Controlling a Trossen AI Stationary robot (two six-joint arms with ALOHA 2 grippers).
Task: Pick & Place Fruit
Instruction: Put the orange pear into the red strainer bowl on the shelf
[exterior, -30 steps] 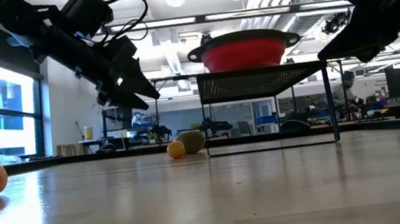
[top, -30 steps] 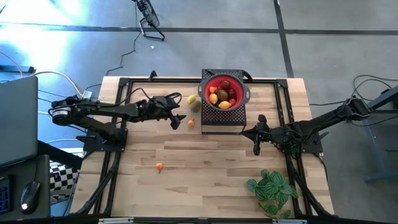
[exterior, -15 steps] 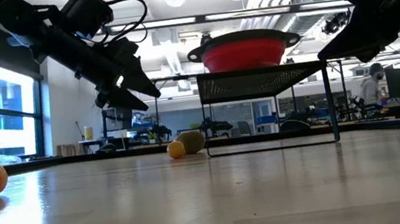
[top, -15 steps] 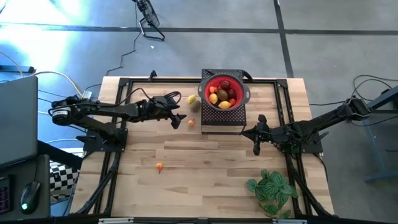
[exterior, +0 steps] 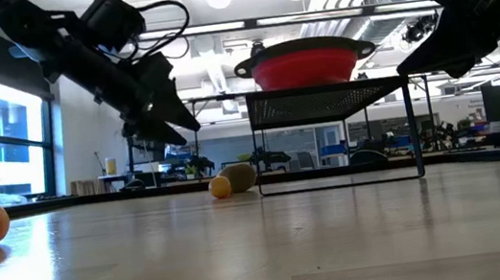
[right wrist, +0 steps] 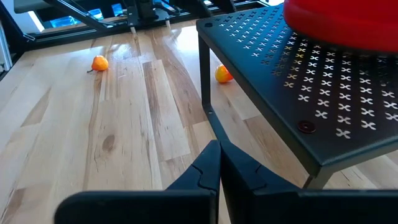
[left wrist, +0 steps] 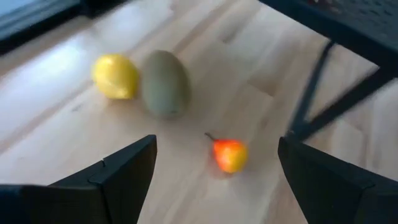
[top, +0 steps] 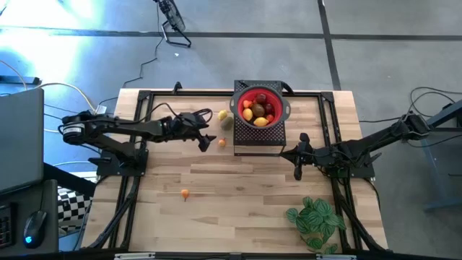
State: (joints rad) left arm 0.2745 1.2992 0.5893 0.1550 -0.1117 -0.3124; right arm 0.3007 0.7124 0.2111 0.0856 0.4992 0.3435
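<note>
Loose fruit lies on the wooden table. A yellow lemon (left wrist: 115, 76) rests against a brownish-green kiwi (left wrist: 165, 83), and a small orange-red pear (left wrist: 229, 155) lies nearer the stand. My left gripper (top: 206, 139) hovers open above the table just left of this pear (top: 221, 142), which shows ahead between the fingers without touching them. Another orange fruit (top: 185, 193) lies toward the near left. The red bowl (top: 260, 107) holds several fruits and sits on a black perforated stand (top: 258, 141). My right gripper (top: 298, 167) waits shut, right of the stand.
A green leafy plant (top: 315, 220) lies at the near right corner. The stand's thin black legs (exterior: 254, 149) reach the table close to the lemon (exterior: 221, 186) and the kiwi (exterior: 239, 176). Black frame rails run along the table's left, right and far edges.
</note>
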